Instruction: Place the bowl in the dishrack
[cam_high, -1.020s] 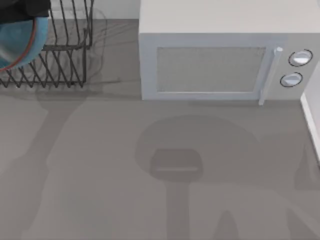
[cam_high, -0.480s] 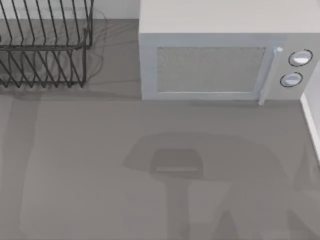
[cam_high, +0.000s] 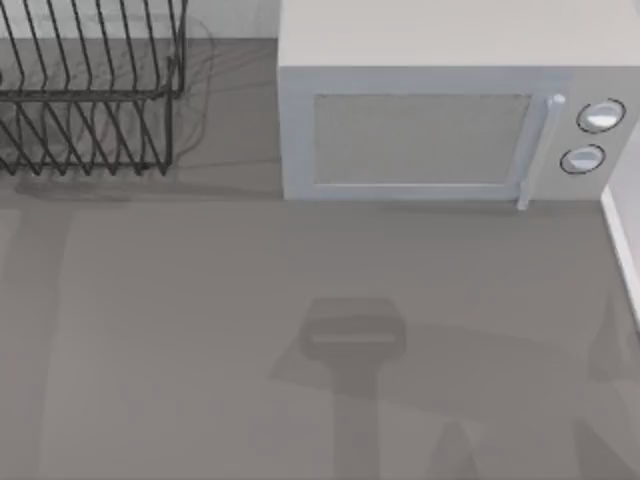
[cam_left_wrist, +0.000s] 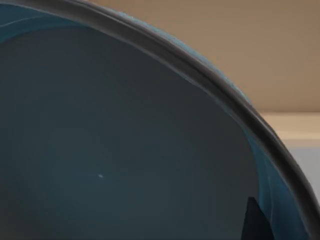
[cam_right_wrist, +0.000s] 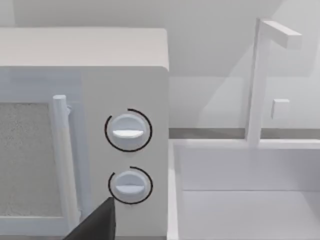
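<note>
The blue bowl (cam_left_wrist: 125, 150) sits very close in the left wrist view, its greyish inside and dark rim (cam_left_wrist: 210, 80) curving across. A dark tip of my left gripper (cam_left_wrist: 255, 222) rests against the bowl's inner wall near the rim, holding it. The dishrack (cam_high: 90, 90), dark wire with slanted prongs, stands at the table's far left corner in the top view with nothing in the part that is seen. A dark piece of my right gripper (cam_right_wrist: 97, 225) faces the microwave's two knobs.
A white microwave (cam_high: 440, 110) with its door shut stands right of the dishrack; its handle (cam_right_wrist: 62, 155) and knobs (cam_right_wrist: 127, 131) are near the right arm. A white sink (cam_right_wrist: 245, 195) with a faucet (cam_right_wrist: 260, 75) lies at the far right. The table front (cam_high: 300, 350) is bare grey.
A second ago the bowl and my left gripper hung over the dishrack at the top view's left edge. Both have since passed out of that view, and the shadows on the table have shifted.
</note>
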